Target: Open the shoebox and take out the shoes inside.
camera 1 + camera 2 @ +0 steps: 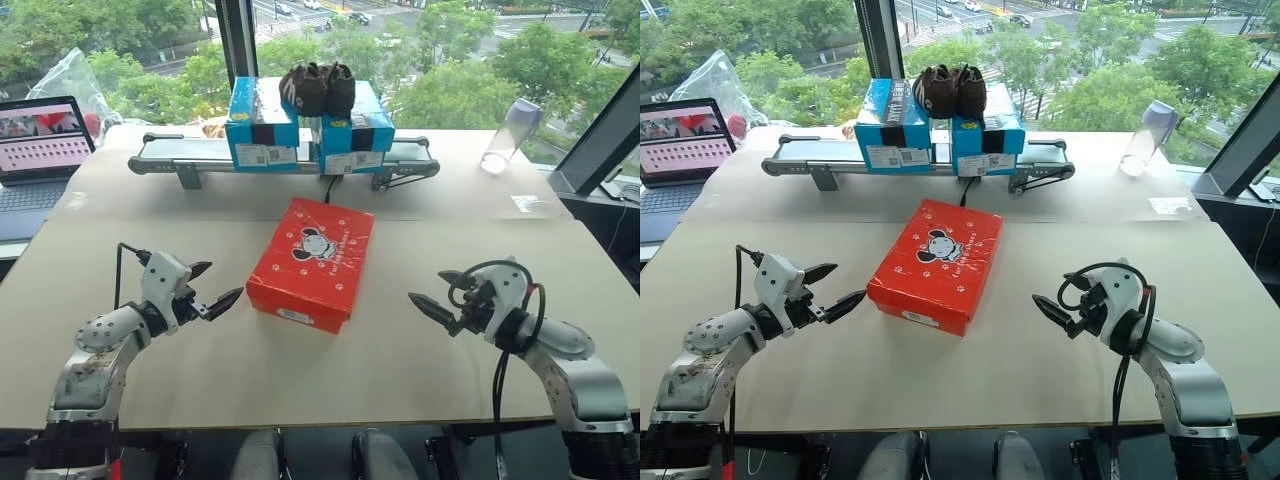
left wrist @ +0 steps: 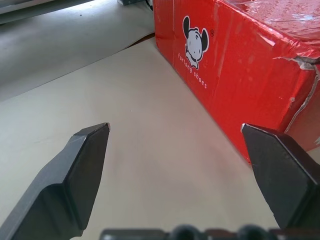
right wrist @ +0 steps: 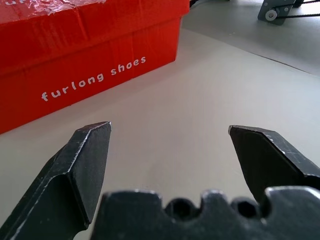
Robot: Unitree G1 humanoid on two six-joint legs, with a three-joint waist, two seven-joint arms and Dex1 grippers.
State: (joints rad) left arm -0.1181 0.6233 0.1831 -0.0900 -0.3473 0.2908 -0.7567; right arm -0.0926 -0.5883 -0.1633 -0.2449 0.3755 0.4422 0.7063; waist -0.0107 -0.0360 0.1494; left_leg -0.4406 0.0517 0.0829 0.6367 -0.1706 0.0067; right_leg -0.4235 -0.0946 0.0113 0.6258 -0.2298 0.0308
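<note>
**Shoebox closed, both claws waiting apart**

While lying flat near the middle of the table (image 1: 420,380), lid down and turned at a slight angle, showing off a cartoon mouse and white paw prints on top: the red shoebox (image 1: 312,262), with a white barcode label facing outward on its near end. Carrying the words "furlong shoes" in white along one long side and the mouse logo on the other. Showing some tearing at one near corner in the left wrist view.

Hovering just to the left of the shoebox, fingers spread wide and gripping nothing: the left claw (image 1: 213,288), tips pointing in toward the box's near corner, close to it but not touching. Hanging to the right of the shoebox, a little farther off, fingers likewise standing wide apart and empty: the right claw (image 1: 435,294), aiming in toward the box's long side.

Sitting behind the shoebox, across the far part of the table: a small conveyor belt (image 1: 190,155), bearing two blue boxes (image 1: 310,130) side by side, with a dark brown pair of shoes (image 1: 318,88) perched on top of them. Standing beyond the shoebox to the far right: a clear plastic bottle (image 1: 508,135). Resting open to the far left of the shoebox: a laptop (image 1: 38,150), screen lit.
</note>
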